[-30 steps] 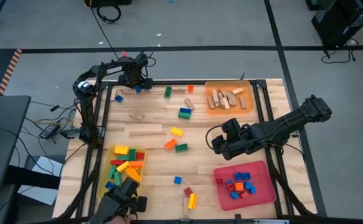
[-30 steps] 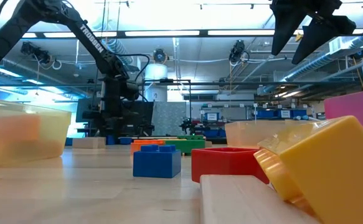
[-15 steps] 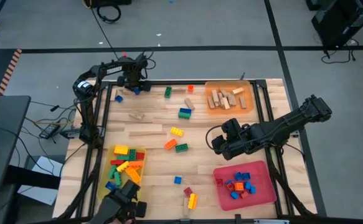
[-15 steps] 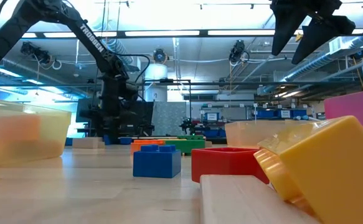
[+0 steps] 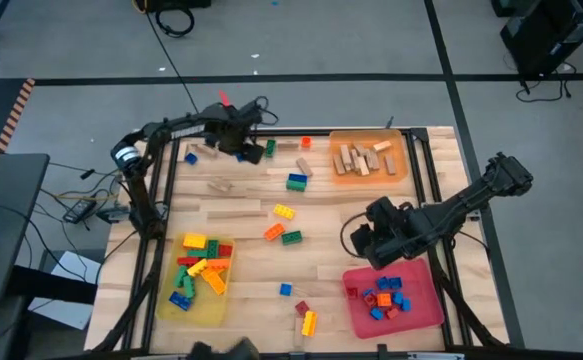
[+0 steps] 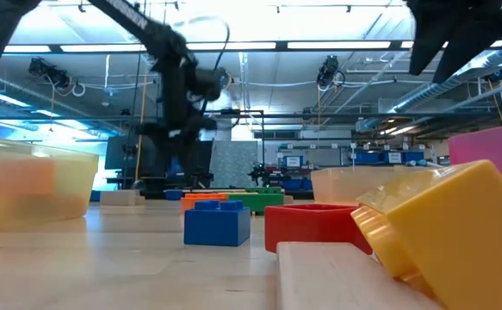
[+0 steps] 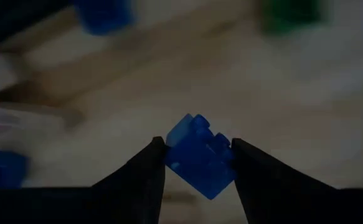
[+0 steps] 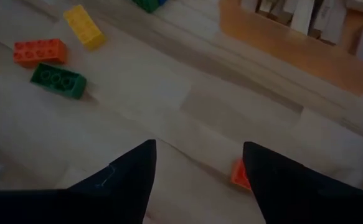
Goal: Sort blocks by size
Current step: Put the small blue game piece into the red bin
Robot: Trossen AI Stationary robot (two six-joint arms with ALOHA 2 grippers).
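Note:
My left gripper (image 5: 243, 143) hangs over the table's far edge, shut on a small blue block (image 7: 200, 155). My right gripper (image 5: 376, 240) is open above bare wood just beyond the red tray (image 5: 426, 300), with nothing between its fingers (image 8: 197, 168). Loose blocks lie flat on the table: blue (image 5: 189, 157), green (image 5: 269, 148), blue-and-green (image 5: 297, 181), yellow (image 5: 284, 211), orange (image 5: 273, 232), green (image 5: 291, 237). Wooden pieces fill the orange tray (image 5: 401, 165). My left gripper pinches the blue block by two opposite sides (image 7: 172, 158) between its two fingers (image 7: 145, 177). The fingers come from above, pointing down. The block sits tilted in the hold, one corner up, lifted clear of the table.
A yellow tray (image 5: 166, 290) with mixed blocks stands near left. The red tray holds small blocks. Small blue (image 5: 285, 290), red (image 5: 301, 308) and yellow (image 5: 308, 322) blocks lie near the front edge. The table's middle has open wood.
My left gripper has gone up and toward the table's right along the far edge, carrying the blue block clear of the wood. My right gripper has shifted a little toward the near right, closer to the red tray.

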